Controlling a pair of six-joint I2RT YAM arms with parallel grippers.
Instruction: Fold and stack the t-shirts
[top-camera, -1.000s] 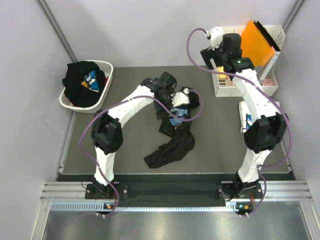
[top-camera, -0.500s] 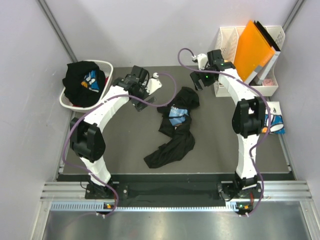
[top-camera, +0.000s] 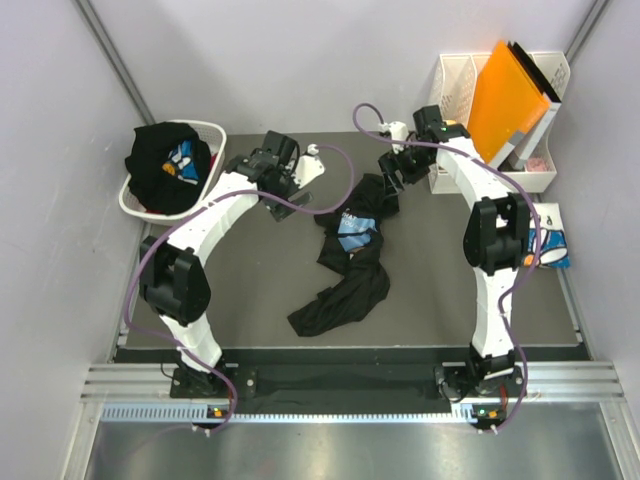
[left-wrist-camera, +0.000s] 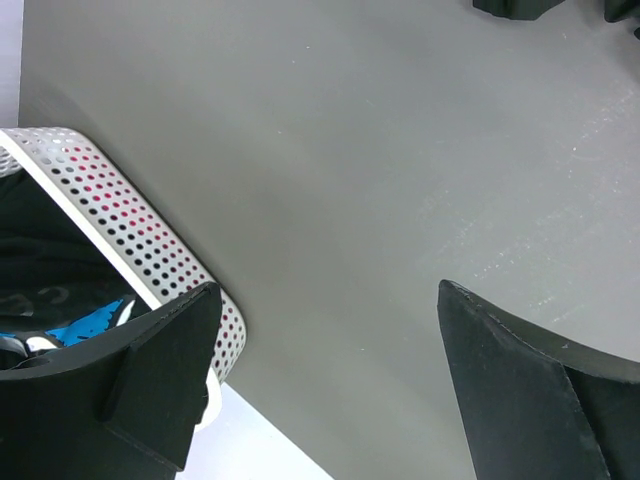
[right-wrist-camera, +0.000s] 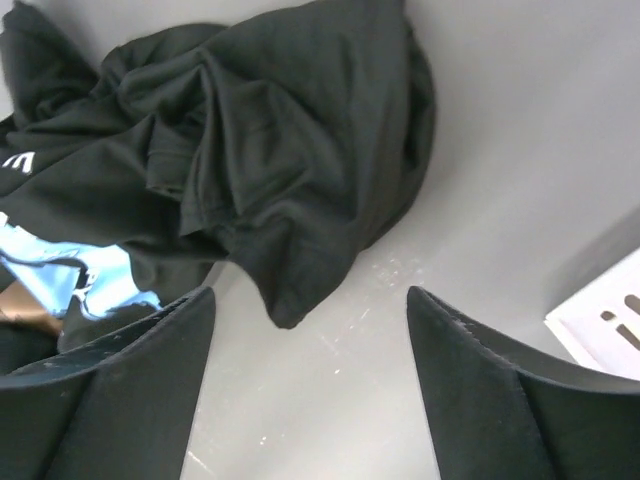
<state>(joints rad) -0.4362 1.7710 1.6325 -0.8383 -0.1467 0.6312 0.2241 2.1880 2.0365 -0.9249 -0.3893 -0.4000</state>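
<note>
One black t-shirt (top-camera: 350, 262) lies crumpled mid-table, its blue and white print (top-camera: 356, 229) facing up. In the right wrist view its bunched black cloth (right-wrist-camera: 285, 130) fills the upper left, and a corner points down between the fingers. My right gripper (top-camera: 393, 171) (right-wrist-camera: 311, 296) hangs open just over that back edge, holding nothing. My left gripper (top-camera: 290, 168) (left-wrist-camera: 330, 292) stands open over bare table beside the basket. Another black tee (top-camera: 160, 163) (left-wrist-camera: 45, 255) is heaped in the basket. A folded white tee (top-camera: 548, 246) lies at the right edge.
The white perforated laundry basket (top-camera: 212, 133) (left-wrist-camera: 115, 215) sits at the back left. A white desk organizer (top-camera: 452, 178) (right-wrist-camera: 612, 312) holding an orange folder (top-camera: 508, 88) stands at the back right. Purple cables loop from both wrists.
The left arm swung from the middle tee to the back left near the basket. The right arm came away from the organizer and down to the tee's back edge, its jaws narrowing slightly.
</note>
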